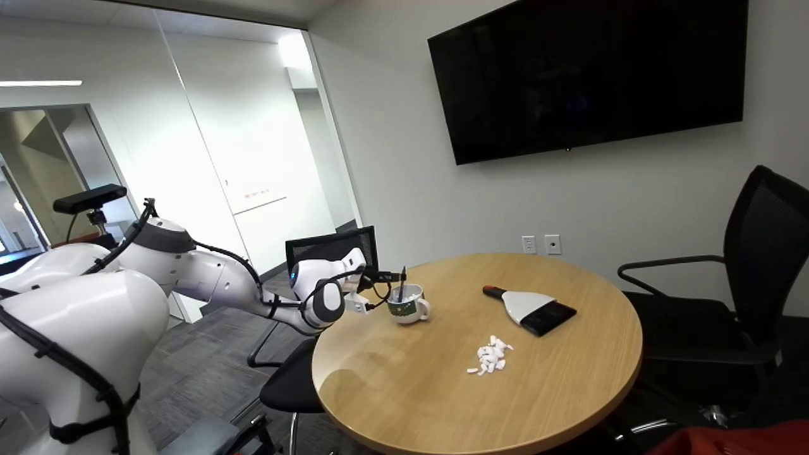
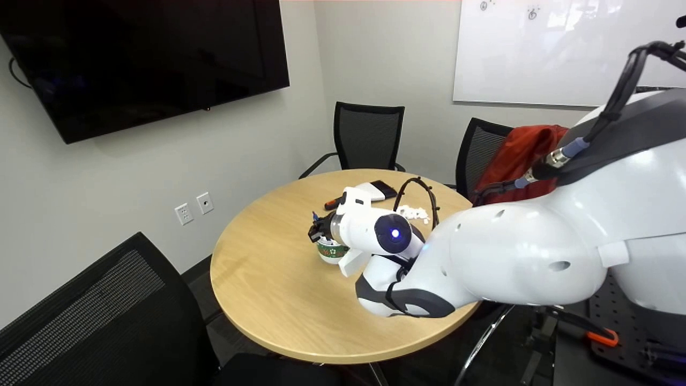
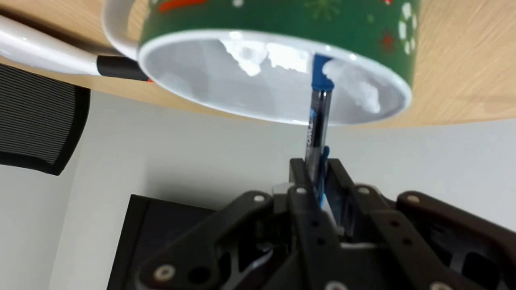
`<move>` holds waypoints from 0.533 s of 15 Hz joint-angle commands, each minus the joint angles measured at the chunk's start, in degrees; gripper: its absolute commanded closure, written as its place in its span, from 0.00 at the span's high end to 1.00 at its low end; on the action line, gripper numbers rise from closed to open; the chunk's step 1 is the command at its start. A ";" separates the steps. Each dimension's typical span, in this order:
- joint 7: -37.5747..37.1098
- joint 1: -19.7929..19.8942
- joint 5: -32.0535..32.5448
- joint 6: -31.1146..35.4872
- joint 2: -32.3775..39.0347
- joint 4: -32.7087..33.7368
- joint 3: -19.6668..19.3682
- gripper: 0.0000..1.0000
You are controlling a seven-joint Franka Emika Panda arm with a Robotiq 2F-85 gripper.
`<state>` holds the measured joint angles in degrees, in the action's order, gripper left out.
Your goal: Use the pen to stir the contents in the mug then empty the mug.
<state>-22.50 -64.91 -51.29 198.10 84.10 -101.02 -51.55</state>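
Pen is standing in the mug; stirring looks to be in hand

The pen (image 3: 318,117) is reaching down into the mug (image 1: 402,311), its blue lower part standing beside the white bits (image 3: 356,86) inside; its very tip is hiding behind the rim. Above, the gripper (image 3: 318,171) is clamping the pen's upper part between its jaws, which are sitting apart from the rim. The mug is resting upright on the round table (image 1: 430,392).

Stirring is probably the current step; emptying is waiting, since bits are lying inside. The next move is likely calling for small circles, tip kept low, without shoving the mug. After that, the pen will be needing a straight lift and a place to lie, freeing the jaws for tipping the mug.

Farther out, a white pile (image 1: 492,356) is lying on the table near a brush-like tool (image 1: 529,309).
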 commanded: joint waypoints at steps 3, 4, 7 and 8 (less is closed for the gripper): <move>3.95 -0.62 -2.92 0.00 -0.20 0.08 -2.62 0.04; 4.38 -0.99 -3.37 0.00 -0.18 -0.78 -3.24 0.04; 5.49 -1.72 -4.72 0.00 -0.19 -2.11 -4.33 0.04; 5.44 -1.82 -5.12 0.00 -0.19 -2.55 -4.51 0.04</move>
<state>-19.06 -65.15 -54.29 198.10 84.11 -101.45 -54.90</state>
